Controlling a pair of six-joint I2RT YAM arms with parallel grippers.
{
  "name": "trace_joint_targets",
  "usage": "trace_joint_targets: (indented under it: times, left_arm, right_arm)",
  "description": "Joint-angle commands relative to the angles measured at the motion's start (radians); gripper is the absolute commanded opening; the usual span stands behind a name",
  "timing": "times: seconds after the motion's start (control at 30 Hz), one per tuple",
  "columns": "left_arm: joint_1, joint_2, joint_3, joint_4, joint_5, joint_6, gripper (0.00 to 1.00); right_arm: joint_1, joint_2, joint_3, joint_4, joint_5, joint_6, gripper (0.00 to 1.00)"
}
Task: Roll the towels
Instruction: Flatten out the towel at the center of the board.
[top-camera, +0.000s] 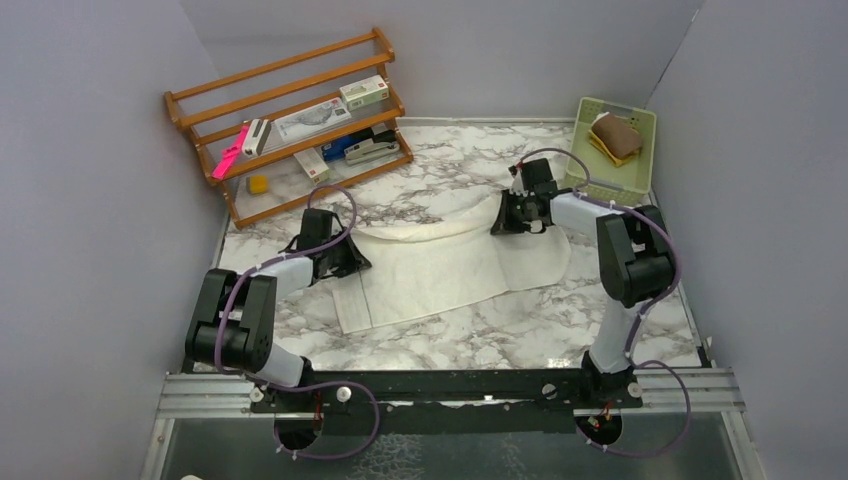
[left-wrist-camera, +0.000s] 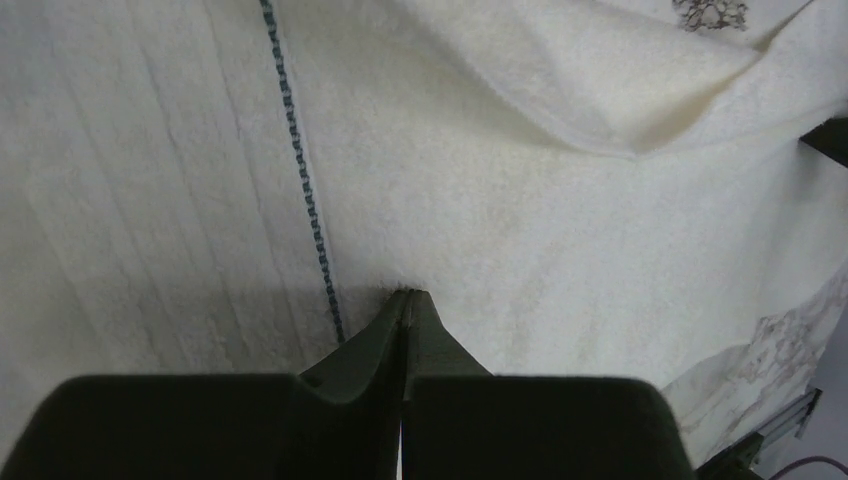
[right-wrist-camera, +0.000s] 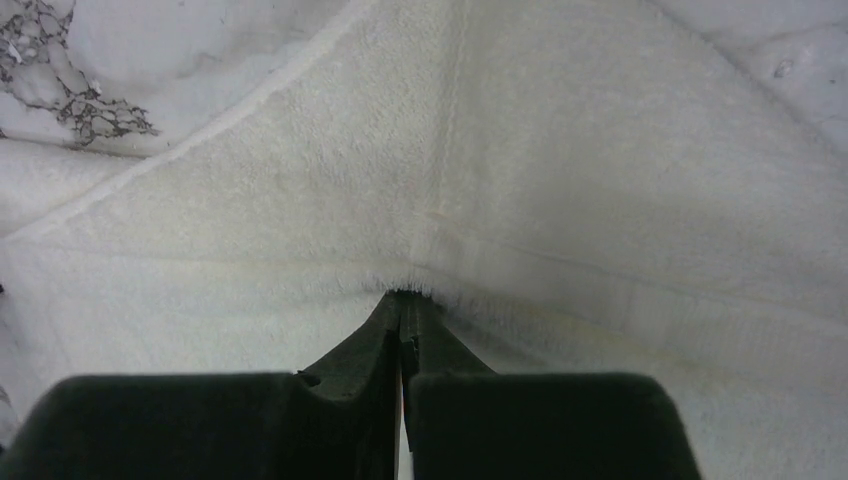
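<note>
A cream towel (top-camera: 440, 268) lies spread on the marble table, its far edge folded over into a soft ridge. My left gripper (top-camera: 357, 262) is at the left end of that ridge. Its jaws are pressed together, the tips (left-wrist-camera: 408, 294) nipping the cream towel (left-wrist-camera: 560, 220) beside a dark stitched line (left-wrist-camera: 300, 170). My right gripper (top-camera: 503, 218) is at the right end. It is shut (right-wrist-camera: 402, 296) on a pinch of the cream towel (right-wrist-camera: 560, 170), and creases run out from the tips. A brown towel lies on top of a mustard-yellow one in the basket.
A pale green basket (top-camera: 644, 122) stands at the back right corner. A wooden rack (top-camera: 379, 45) with boxes, a pink item (top-camera: 229, 160) and a yellow block (top-camera: 258, 184) is at the back left. Grey walls close in on both sides.
</note>
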Motion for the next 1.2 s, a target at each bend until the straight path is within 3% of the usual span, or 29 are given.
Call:
trace_joint_targets:
  times: [0.0,0.23,0.43,0.57,0.7,0.9,1.0,1.17]
  left_arm:
    - [-0.003,0.085,-0.015,0.054,-0.071,0.045,0.0]
    - [0.005,0.123,-0.003,0.041,-0.108,0.08,0.0]
    - [0.009,0.098,-0.007,0.01,-0.106,0.089,0.0]
    - [0.012,0.052,-0.003,-0.032,-0.105,0.095,0.0]
    - [0.023,0.006,0.043,-0.085,-0.083,0.104,0.0]
    - [0.025,-0.013,0.155,-0.154,-0.051,0.115,0.0]
    - [0.025,0.004,0.175,-0.158,-0.052,0.12,0.0]
    - [0.025,0.067,0.206,-0.125,-0.054,0.105,0.0]
  right_arm:
    - [-0.036,0.062,0.057,0.03,0.092,0.026,0.01]
    - [-0.123,0.14,0.278,-0.016,0.059,0.034,0.01]
    - [-0.24,0.301,0.552,-0.077,0.011,0.084,0.01]
    - [-0.244,0.284,0.644,-0.076,0.034,0.056,0.01]
    - [-0.23,0.172,0.548,-0.018,-0.006,0.025,0.01]
    - [-0.17,-0.035,0.229,0.127,-0.007,0.017,0.01]
    - [-0.17,-0.033,0.133,0.185,-0.015,0.045,0.01]
    - [-0.17,0.067,0.148,0.201,0.016,0.037,0.01]
